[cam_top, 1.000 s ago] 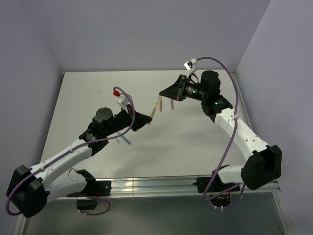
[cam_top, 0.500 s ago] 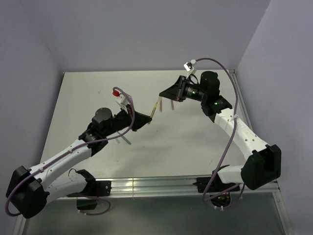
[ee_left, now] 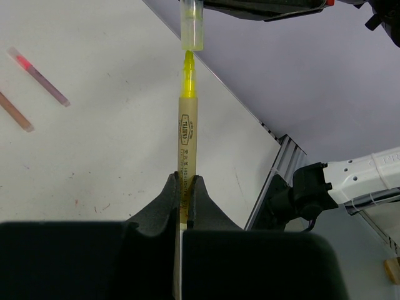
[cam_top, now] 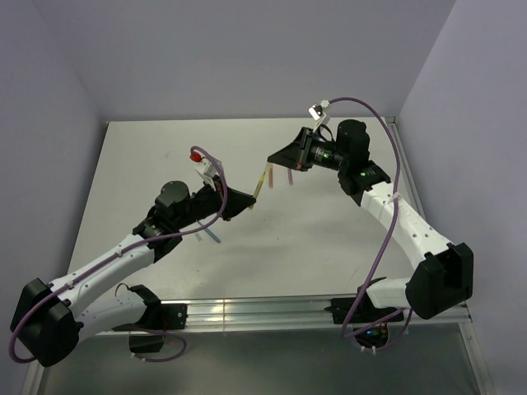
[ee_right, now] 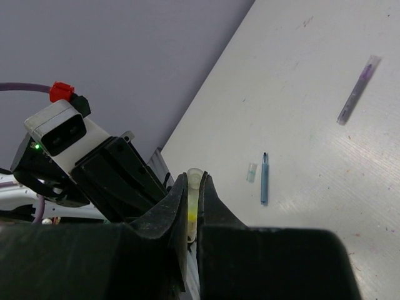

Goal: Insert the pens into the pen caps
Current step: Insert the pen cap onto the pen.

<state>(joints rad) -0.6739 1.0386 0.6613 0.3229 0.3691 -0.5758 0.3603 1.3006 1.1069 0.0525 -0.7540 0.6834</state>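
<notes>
My left gripper [ee_left: 186,181] is shut on a yellow pen [ee_left: 187,137] and holds it in the air, tip pointing away. My right gripper [ee_right: 194,178] is shut on a yellow-green pen cap [ee_right: 194,187]. The cap [ee_left: 192,25] sits in line with the pen, and the pen's yellow tip is at its open mouth. In the right wrist view, yellow shows through the cap's wall. In the top view the two grippers meet above the table's middle, the left [cam_top: 244,200] below the right [cam_top: 274,159], with the pen [cam_top: 258,188] between them.
A blue pen [ee_right: 264,179] and a pale blue cap [ee_right: 251,172] lie side by side on the table, with a grey-purple pen [ee_right: 358,90] farther off. A pink-red pen [ee_left: 39,76] and an orange pen [ee_left: 15,112] lie under the right gripper.
</notes>
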